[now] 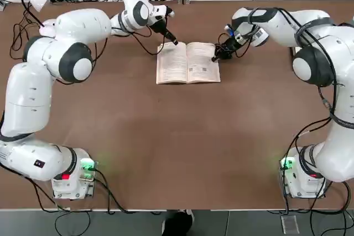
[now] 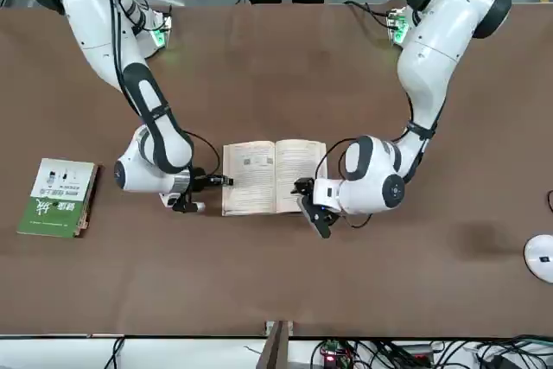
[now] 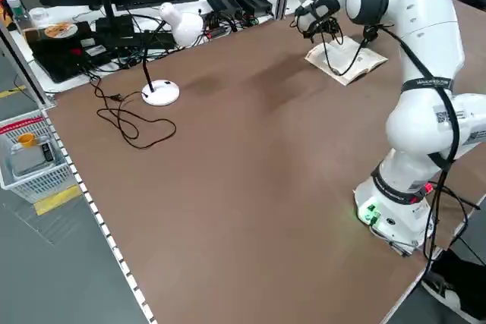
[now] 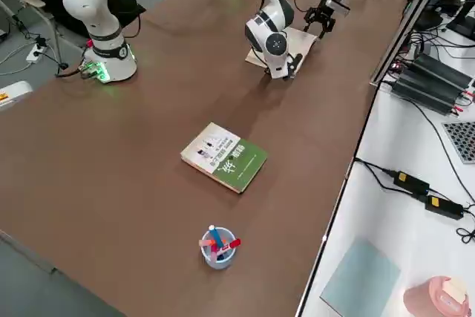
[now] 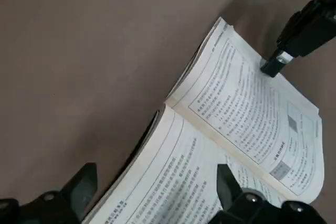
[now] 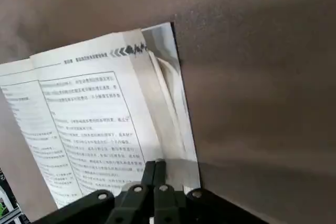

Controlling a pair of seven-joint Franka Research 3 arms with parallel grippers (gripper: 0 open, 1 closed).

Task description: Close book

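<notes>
Book (image 1: pixel 188 63): open flat, upper centre; bare table (image 1: pixel 177 147) below
Left gripper (image 1: pixel 175 42): fingers spread, straddling its far-left corner
Right gripper (image 1: pixel 215 58): clenched, tip on right page edge

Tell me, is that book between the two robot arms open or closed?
Open. The book lies flat on the table, both text pages spread face up. The right gripper, shut, presses one page edge.

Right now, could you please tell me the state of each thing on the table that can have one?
book: open, lying flat, pages up.
right gripper: shut, fingertips pressed on the book's page by its outer edge.
left gripper: open, fingers astride the book's other outer edge.
green-and-white book: closed, lying flat, apart from the arms.
desk lamp: standing upright; whether it is lit cannot be told.
</notes>
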